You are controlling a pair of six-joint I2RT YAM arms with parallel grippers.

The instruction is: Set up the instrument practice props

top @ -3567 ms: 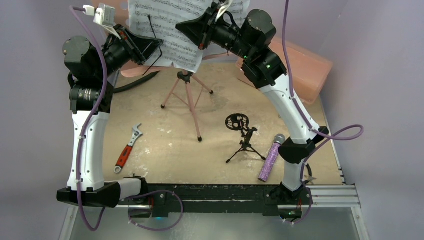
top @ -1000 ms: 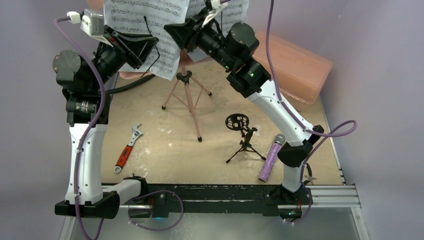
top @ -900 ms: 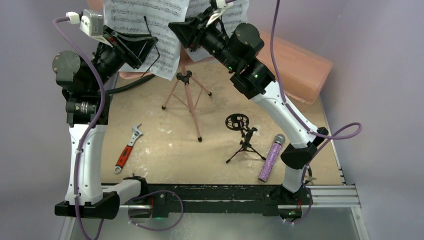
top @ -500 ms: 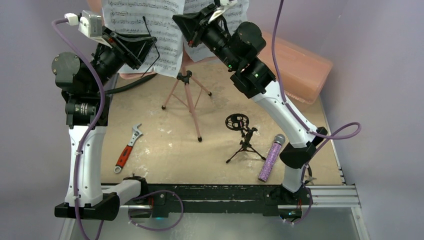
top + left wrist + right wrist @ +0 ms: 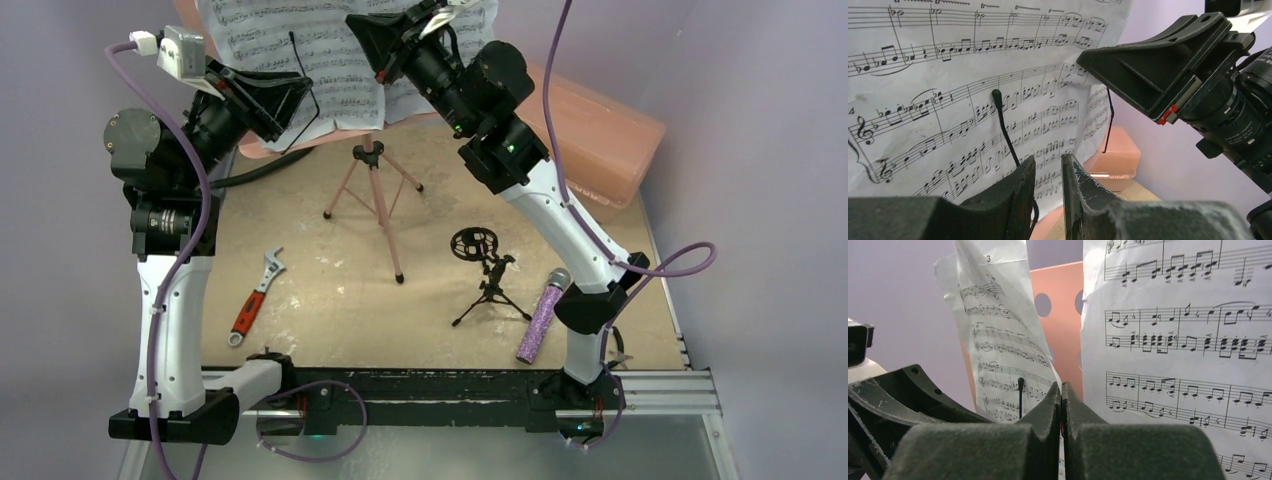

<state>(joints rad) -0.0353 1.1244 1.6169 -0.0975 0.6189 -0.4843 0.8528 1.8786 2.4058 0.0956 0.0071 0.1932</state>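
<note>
At the counter's (image 5: 330, 290) twelve o'clock edge the pink music stand (image 5: 375, 190) stands on its tripod legs, with white sheet-music pages (image 5: 300, 45) propped against it. The left gripper (image 5: 1049, 162) sits at the left page's lower edge, jaws narrowly apart; whether they pinch anything I cannot tell. The right gripper (image 5: 1061, 387) is pressed fully closed between the two pages, the left page's edge held in its fingertips. At the stand's four o'clock the black mic stand (image 5: 488, 280) is upright, with the purple microphone (image 5: 541, 316) lying just beside it.

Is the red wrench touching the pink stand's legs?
Apart. The top view shows a wide strip of bare table between the wrench and the nearest leg of the pink music stand.
</note>
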